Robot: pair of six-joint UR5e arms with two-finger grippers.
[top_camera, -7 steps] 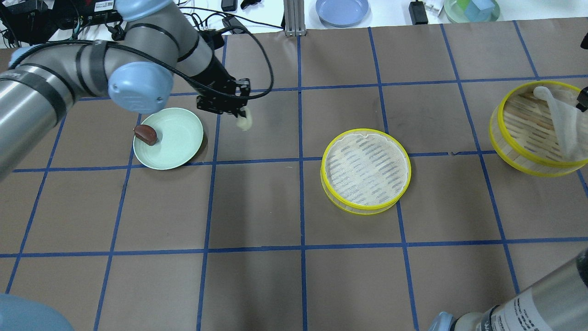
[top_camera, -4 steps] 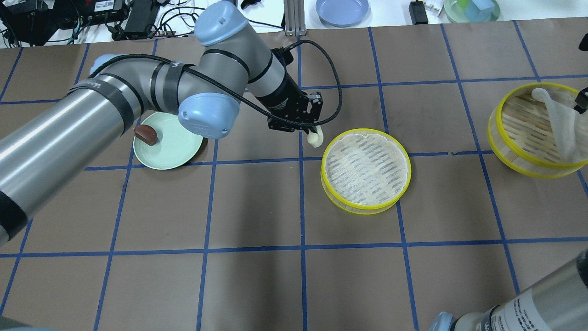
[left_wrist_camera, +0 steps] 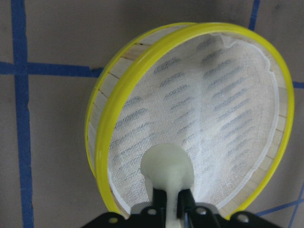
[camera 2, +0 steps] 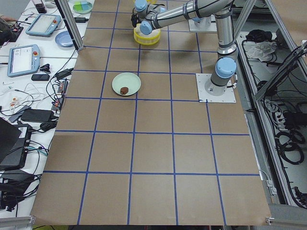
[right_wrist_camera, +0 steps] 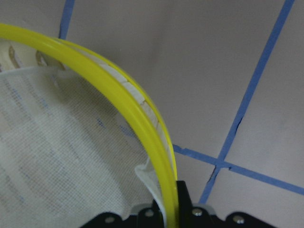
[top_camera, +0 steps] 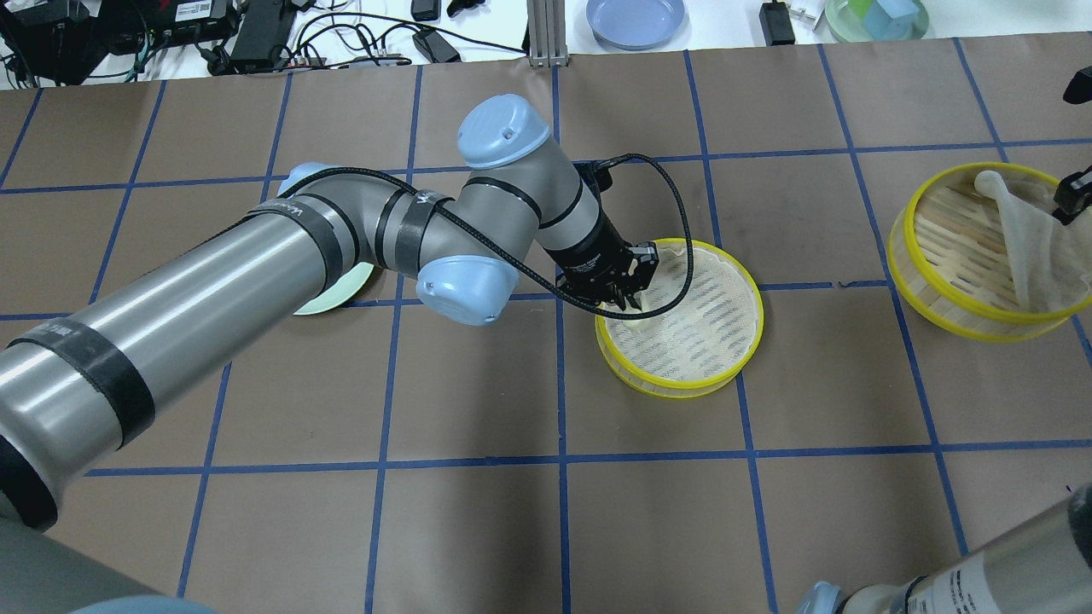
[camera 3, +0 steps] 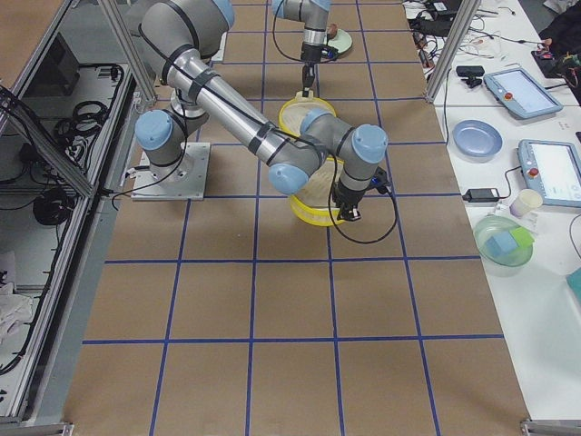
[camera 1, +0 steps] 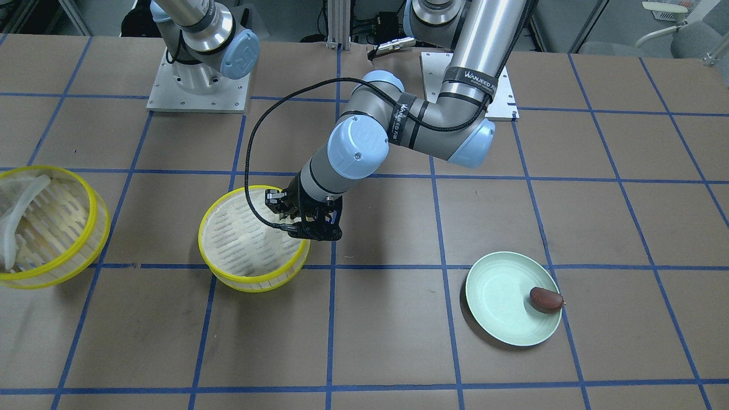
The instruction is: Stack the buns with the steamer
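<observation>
My left gripper (top_camera: 629, 300) is shut on the cream-white bun (left_wrist_camera: 166, 167) and holds it just inside the near-left rim of the centre steamer tray (top_camera: 678, 388), over its white cloth liner. The dark reddish-brown bun (camera 1: 545, 299) lies on the pale green plate (camera 1: 501, 319), which my left arm mostly hides in the overhead view. My right gripper (right_wrist_camera: 175, 202) is shut on the yellow rim of the second steamer tray (top_camera: 972, 298) at the table's far right. That tray sits tilted, with its cloth liner (top_camera: 1028, 243) bunched up.
A blue plate (top_camera: 636, 19) and a green bowl with blocks (top_camera: 877, 19) stand beyond the table's back edge. Cables and boxes lie at the back left. My left arm stretches across the table's middle.
My left gripper has carried the white bun rightward from beside the green plate to over the centre tray and lowered it. The second tray has shifted slightly left in the right gripper.
</observation>
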